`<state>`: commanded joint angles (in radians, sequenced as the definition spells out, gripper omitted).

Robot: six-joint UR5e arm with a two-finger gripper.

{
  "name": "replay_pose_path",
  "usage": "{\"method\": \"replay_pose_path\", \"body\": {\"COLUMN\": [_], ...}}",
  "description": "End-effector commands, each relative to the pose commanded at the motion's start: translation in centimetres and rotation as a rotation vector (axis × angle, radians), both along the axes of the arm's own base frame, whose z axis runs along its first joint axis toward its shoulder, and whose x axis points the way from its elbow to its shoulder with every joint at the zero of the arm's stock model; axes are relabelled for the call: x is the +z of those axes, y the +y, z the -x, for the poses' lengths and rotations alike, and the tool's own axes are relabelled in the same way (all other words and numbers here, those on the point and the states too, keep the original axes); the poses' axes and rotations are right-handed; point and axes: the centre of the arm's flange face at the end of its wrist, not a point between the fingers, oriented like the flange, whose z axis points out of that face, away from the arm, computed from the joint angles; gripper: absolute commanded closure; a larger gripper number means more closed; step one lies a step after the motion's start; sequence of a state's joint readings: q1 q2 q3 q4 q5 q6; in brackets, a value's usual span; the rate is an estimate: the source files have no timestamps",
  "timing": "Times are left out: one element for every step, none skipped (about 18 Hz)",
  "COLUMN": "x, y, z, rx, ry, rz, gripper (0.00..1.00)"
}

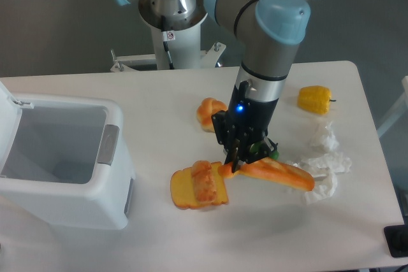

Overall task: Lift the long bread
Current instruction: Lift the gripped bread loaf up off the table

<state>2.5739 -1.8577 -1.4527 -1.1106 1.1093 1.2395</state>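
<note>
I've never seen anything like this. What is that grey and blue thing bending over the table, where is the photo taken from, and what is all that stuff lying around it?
It is a robot arm, filmed by one fixed camera looking down at the white table from the front. At its tip is a gripper, a two-finger claw. It is at the left end of the long bread, a toy baguette; its fingers seem to close on it, though the picture cannot show whether the bread is lifted. Beside it lie a toast slice, a small round bun, a yellow pepper, crumpled white paper, and something green half hidden behind the gripper. On the left stands an open white bin.
</note>
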Motion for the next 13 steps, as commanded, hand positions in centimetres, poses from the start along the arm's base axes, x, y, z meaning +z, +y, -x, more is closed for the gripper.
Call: {"method": "replay_pose_path", "body": {"x": [0.3,0.5,0.5,0.7,1.1,1.5,1.8,1.9,2.1,2.1,2.0,2.1,2.2], "y": [-0.1,-0.1,-0.1,-0.2,-0.3,-0.3,-0.4,-0.7,-1.2,-1.4,-1.5,-1.6,-1.7], "z": [0.1,0.0,0.0,-0.1,-0.2,-0.4,-0.5,-0.1,0.3,0.6,0.6,0.5,0.5], "rx": [0.009,0.016,0.023,0.033,0.040,0.044,0.042,0.046,0.053,0.056,0.056,0.055,0.057], "ry": [-0.016,-0.028,-0.034,-0.038,-0.039,-0.038,-0.044,-0.052,-0.059,-0.069,-0.081,-0.082,-0.080], "rz": [-0.021,-0.033,-0.035,-0.036,-0.041,-0.048,-0.062,-0.076,-0.090,-0.103,-0.112,-0.116,-0.117], "gripper": [1.00,1.00,1.00,1.00,1.00,1.00,1.00,1.00,1.00,1.00,1.00,1.00,1.00]}}
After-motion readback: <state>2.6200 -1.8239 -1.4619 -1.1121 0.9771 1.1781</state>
